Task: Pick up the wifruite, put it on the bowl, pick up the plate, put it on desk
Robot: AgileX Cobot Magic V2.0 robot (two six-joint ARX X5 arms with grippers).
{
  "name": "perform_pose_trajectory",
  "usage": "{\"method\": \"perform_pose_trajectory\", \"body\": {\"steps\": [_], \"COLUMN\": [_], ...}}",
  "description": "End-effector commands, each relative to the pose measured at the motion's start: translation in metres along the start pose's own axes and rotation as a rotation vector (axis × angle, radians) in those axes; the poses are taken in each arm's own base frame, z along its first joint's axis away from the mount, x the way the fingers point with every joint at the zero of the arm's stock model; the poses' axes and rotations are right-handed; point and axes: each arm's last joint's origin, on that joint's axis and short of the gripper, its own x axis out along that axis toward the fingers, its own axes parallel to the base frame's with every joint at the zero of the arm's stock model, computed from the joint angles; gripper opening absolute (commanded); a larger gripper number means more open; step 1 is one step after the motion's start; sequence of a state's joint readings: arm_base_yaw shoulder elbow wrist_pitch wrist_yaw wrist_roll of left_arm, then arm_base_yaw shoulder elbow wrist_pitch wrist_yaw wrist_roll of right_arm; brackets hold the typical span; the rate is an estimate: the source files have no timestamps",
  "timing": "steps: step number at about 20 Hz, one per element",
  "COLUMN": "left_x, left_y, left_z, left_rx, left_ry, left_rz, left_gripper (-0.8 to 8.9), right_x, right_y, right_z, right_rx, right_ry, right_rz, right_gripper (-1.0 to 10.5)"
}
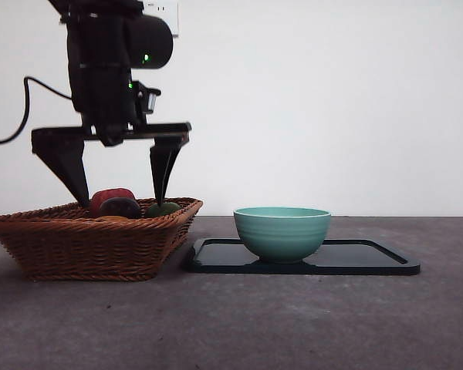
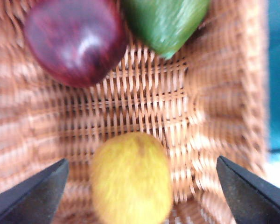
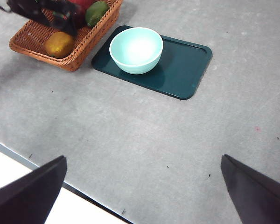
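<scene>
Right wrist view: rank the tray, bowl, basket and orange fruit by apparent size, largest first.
1. Dark tray
2. Wicker basket, though cut off by the frame and partly hidden by the left gripper, so its place against the tray is unsure
3. Bowl
4. Wifruite

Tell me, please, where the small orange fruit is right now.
The wifruite lies in the wicker basket beside the dark tray, apart from the red apple and green fruit, between the open left gripper jaws.

wifruite [image 2: 131, 179] blurred, edge-cropped
</scene>
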State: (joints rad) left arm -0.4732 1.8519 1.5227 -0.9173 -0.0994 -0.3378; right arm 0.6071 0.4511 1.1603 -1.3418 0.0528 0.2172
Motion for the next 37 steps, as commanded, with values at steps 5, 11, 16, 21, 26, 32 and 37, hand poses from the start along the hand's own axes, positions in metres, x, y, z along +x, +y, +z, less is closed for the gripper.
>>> {"method": "perform_pose_trajectory", "body": {"steps": [5,11,16,21,26,32,37], "left_x": [-0.081,-0.17,-0.222,-0.262,-0.264,-0.242,-0.247], "left_y": [0.006,0.023,0.04,0.054,0.072,0.09,0.104], "left_z": [-0.015,-0.063,-0.112,-0.159,-0.196,-0.24,-0.266], "left_rx": [0.073,0.166,0.26,0.463,0.472,0.491,0.509], "left_ry": [-0.132,-0.259,-0.326,-0.433,-0.48,-0.511,-0.616], "left_rz": [-0.049,-0.1,-0.153,-0.438,-0.483,-0.545,-0.56], "left_gripper": [5.1,6.28,6.26,6.25,6.25,6.25,6.25], "right_x": [-0.002,-0.002,-0.002,-0.002,-0.002,-0.002,-0.002], "right_y": [-0.001,-0.001,-0.001,-0.001,-0.001,-0.001,-0.001], "right_z": [-0.006,-0.006,-0.006,-0.006,-0.006,-0.006,-0.006], "right_rx": [0.003,0.0,0.0,0.0,0.001,0.0,0.0], "right_ry": [0.067,0.067,0.067,0.067,0.067,0.066,0.066], "right_rz": [-0.012,-0.012,-0.011,-0.012,-0.011,-0.014,-0.013], "right_gripper": [6.0,6.0,6.0,6.0,6.0,6.0,6.0]}}
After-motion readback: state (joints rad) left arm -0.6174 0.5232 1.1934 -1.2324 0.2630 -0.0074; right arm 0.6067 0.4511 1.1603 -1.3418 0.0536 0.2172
